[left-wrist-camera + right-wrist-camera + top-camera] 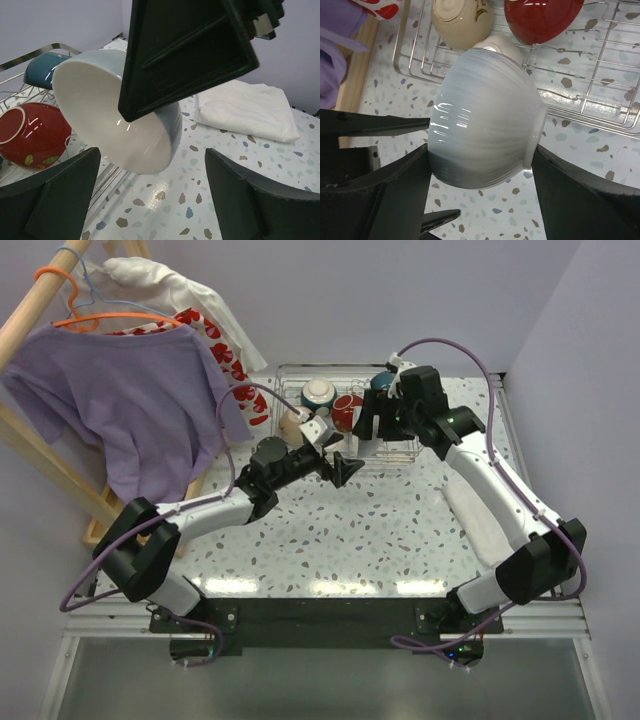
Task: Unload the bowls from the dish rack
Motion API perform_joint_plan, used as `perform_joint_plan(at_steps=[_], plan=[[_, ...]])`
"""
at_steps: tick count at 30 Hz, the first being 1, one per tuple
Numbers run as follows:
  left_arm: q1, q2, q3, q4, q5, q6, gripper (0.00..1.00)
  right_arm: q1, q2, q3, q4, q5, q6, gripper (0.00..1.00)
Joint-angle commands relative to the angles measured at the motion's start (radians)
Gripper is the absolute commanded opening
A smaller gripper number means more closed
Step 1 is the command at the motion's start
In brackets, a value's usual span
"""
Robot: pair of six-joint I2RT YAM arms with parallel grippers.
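1. Between the jaws of the right gripper sits the held bowl, grey-blue outside and white inside, tipped on its side. The jaws are closed on it, one on each flank.
2. Directly below those jaws is speckled table. The held bowl hangs in the air at the near rim of the rack, touching no wire that I can see.
3. The left gripper faces the held bowl from close by, its jaws spread wide and empty, with the bowl's mouth just ahead of them.
4. Just beyond the right jaws, inside the rack, the white bowl shows partly behind the held one. The tan bowl and red bowl are a little farther.
5. Farthest from the jaws, toward the rack's back, are the teal bowl and the teal-and-white bowl.
6. Count: six bowls, one gripped and five in the rack. There is also one rack, and one folded towel off to the right of the left jaws.
7. Progress, as I judge it: early. No bowl rests on the table, one is on its way out, and five are left to unload
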Motion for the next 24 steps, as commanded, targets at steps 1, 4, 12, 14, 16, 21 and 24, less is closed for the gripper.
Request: perform_joint_plan(at_steps=[1,4,12,14,16,21,24], plan=[[-0.022,0.040,0.072,0.108,-0.012,0.019,0.88,0.000,-0.082,-0.034,0.120,-0.091,0.046,0.07],[-0.041,0.066,0.086,0.111,-0.006,0.017,0.78,0.000,-0.107,-0.063,0.134,-0.107,0.058,0.07],[-0.073,0.048,0.040,0.134,-0.013,0.019,0.24,0.000,-0.151,-0.126,0.173,-0.131,0.093,0.08],[-0.076,0.027,0.023,0.145,-0.018,0.016,0.11,0.000,-0.163,-0.138,0.186,-0.140,0.099,0.11],[-0.079,0.011,0.010,0.142,-0.015,0.015,0.00,0.000,-0.185,-0.163,0.206,-0.150,0.110,0.18],[-0.084,-0.047,-0.036,0.122,-0.001,0.020,0.00,0.000,-0.238,-0.239,0.235,-0.157,0.128,0.51],[-0.087,-0.090,-0.062,0.081,-0.001,0.029,0.00,0.000,-0.295,-0.281,0.233,-0.125,0.138,0.68]])
